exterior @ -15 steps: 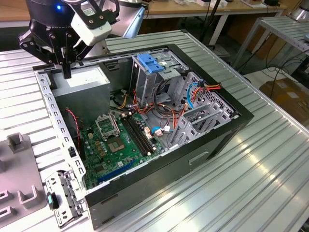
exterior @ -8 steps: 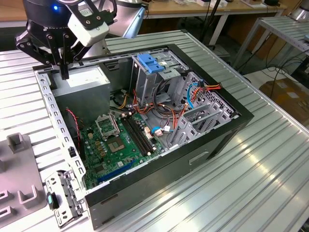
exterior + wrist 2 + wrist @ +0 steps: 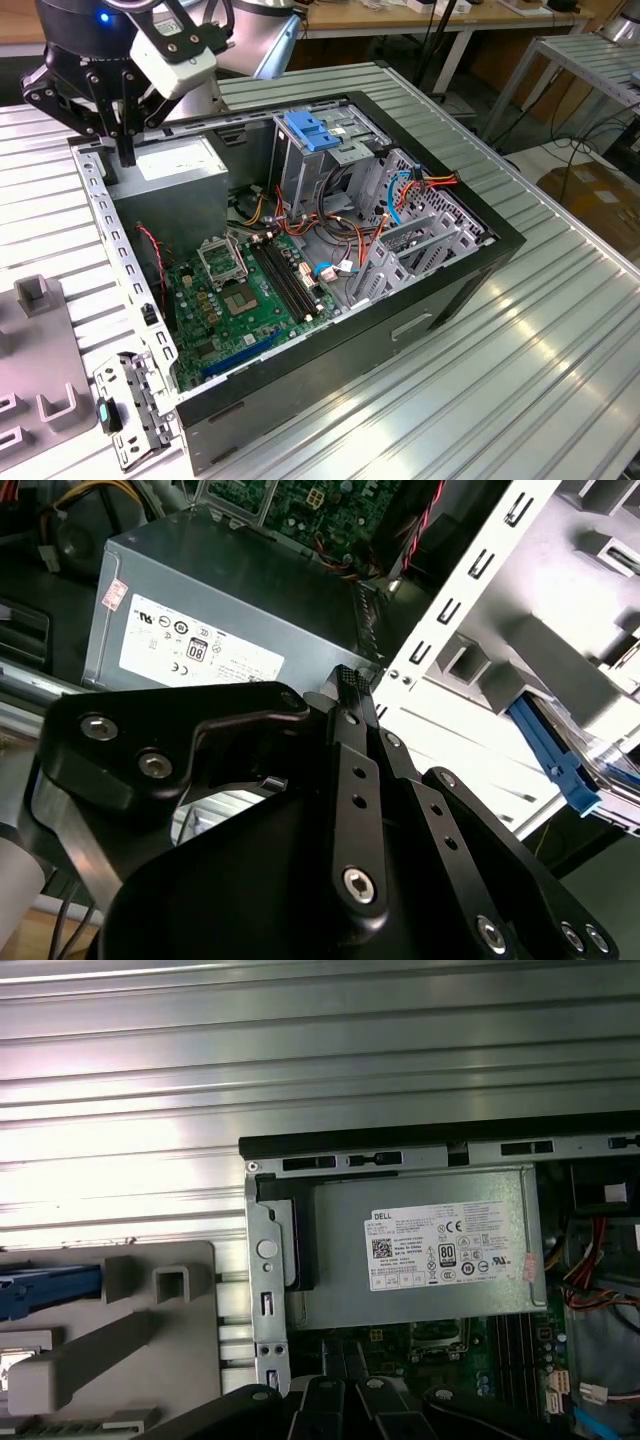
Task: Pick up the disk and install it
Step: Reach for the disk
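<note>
Just over the rear corner of the open computer case (image 3: pixel 492 243) hangs the hand (image 3: pixel 127 158), its black fingers (image 3: pixel 345 692) pressed together with nothing between them. The tips point down beside the grey power supply (image 3: pixel 172 166), whose white sticker faces up in both wrist views. Past the power supply the green motherboard (image 3: pixel 248 300) lies flat in the case floor, with red and orange cables running toward the metal drive cage (image 3: pixel 330 175). A light-blue latch plate (image 3: pixel 314 132) sits on top of that cage. Outside the case, on the ribbed metal worktop (image 3: pixel 530 390), stands a grey holder (image 3: pixel 150 1315). The disk (image 3: pixel 42 1291) rests in that holder, well apart from the hand, with one blue side rail showing in the first wrist view.
</note>
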`<state>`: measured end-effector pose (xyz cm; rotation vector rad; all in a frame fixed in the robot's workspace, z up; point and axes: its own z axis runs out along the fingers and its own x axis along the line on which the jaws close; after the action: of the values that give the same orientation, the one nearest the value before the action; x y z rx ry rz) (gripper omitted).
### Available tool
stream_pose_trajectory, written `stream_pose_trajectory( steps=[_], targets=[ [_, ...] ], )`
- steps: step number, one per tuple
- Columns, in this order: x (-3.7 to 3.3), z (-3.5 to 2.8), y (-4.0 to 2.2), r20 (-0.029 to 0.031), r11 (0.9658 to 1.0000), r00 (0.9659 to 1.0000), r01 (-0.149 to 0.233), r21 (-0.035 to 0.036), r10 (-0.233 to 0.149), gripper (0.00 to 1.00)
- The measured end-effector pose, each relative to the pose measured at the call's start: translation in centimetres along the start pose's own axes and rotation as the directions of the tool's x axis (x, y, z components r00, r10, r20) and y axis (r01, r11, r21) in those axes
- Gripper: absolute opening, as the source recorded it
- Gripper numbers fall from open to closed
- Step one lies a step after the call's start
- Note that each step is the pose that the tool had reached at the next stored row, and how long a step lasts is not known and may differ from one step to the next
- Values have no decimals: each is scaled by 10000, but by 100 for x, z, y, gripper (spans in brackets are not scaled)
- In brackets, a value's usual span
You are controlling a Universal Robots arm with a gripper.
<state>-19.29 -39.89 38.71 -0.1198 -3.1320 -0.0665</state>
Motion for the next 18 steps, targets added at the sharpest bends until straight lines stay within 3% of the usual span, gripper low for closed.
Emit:
stream_pose_trajectory(
  steps=[11, 18],
  targets=[
    [69, 10, -6, -46, 10000, 10000, -2, 3, 2, 11],
    [181, 17, 4, -52, 10000, 10000, -2, 3, 2, 11]
  ],
)
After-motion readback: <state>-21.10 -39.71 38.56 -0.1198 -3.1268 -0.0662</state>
